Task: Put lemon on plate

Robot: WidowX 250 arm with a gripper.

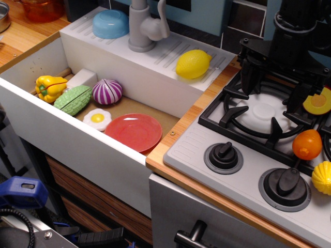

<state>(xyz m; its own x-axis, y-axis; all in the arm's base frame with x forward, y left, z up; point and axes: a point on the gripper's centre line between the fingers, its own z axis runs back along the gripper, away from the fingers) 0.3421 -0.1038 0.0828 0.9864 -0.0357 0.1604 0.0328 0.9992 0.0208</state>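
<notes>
Sitting on the sink's ridged ledge, the lemon (193, 63) looks light, hard and slippery, best pinched across its middle; the gripper is open and empty.

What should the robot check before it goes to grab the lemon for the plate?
1. Lemon easy to reach, on the sink ledge with nothing on top: ok.
2. Plate bare and ready, down in the sink: ok.
3. Faucet clear of the lemon: ok, it stands apart to the left.
4. Egg off the plate: ok, beside it.
5. Pincer open: ok, its fingers are spread over the burner.
</notes>
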